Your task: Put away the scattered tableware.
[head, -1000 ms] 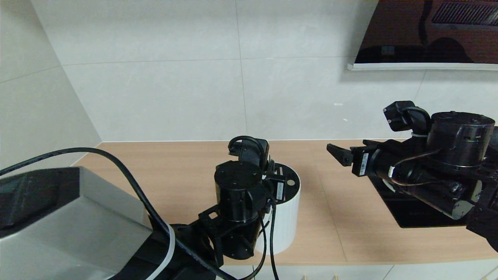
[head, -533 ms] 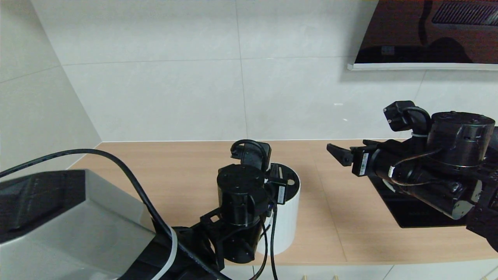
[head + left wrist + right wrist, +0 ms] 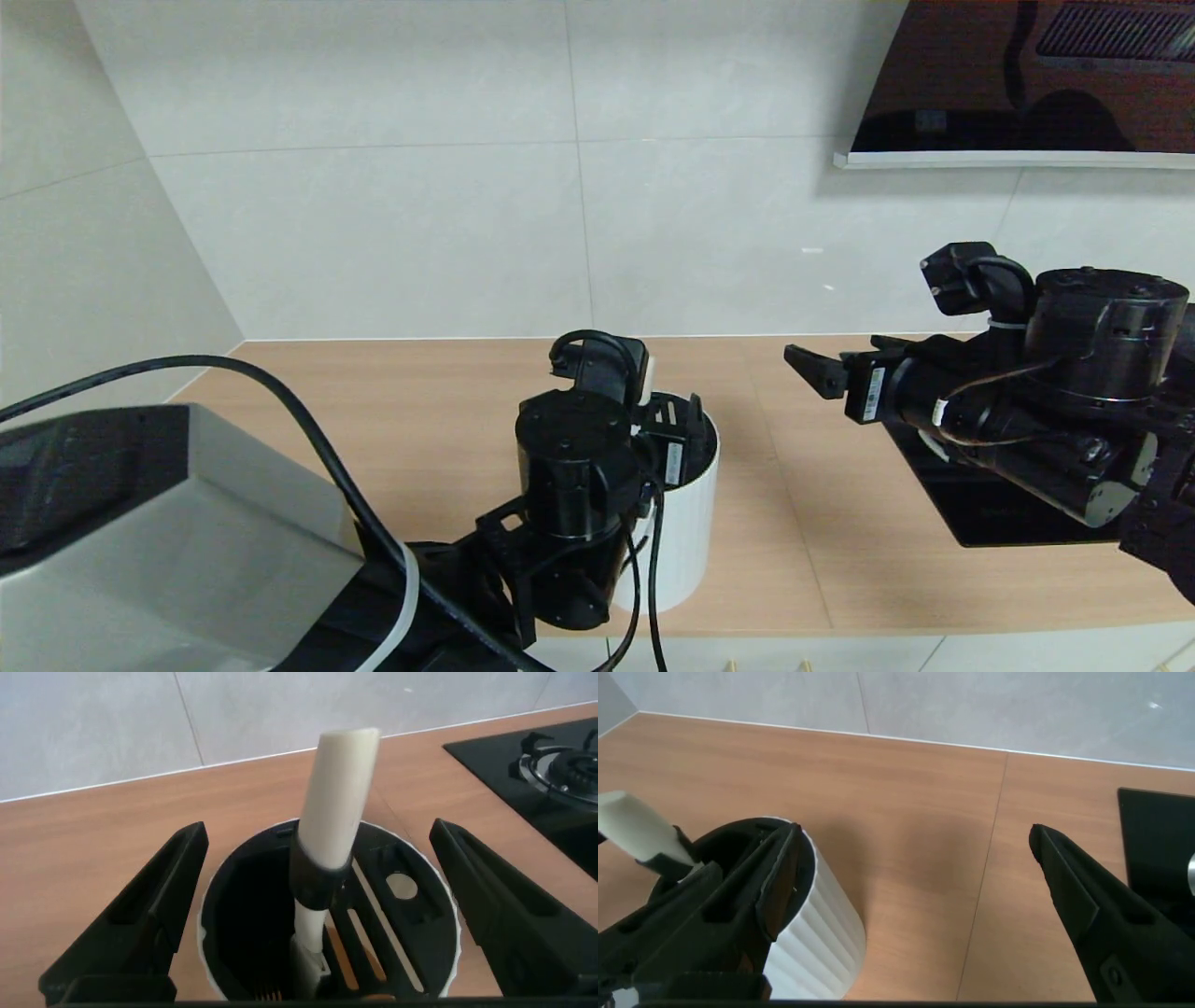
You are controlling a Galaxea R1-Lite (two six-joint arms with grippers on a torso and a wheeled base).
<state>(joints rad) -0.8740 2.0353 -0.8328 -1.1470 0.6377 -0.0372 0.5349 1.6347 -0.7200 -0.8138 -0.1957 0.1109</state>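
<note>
Fully open left hand [image 3: 318, 831] above holder [image 3: 686, 537].

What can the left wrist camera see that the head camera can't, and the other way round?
Left wrist view: inside the white holder, its slotted insert and the dark collar on the white-handled utensil standing there; also a hob burner. Head view: the range hood and the open right gripper. Both: the holder, the wooden counter, the black hob and the open left gripper.
</note>
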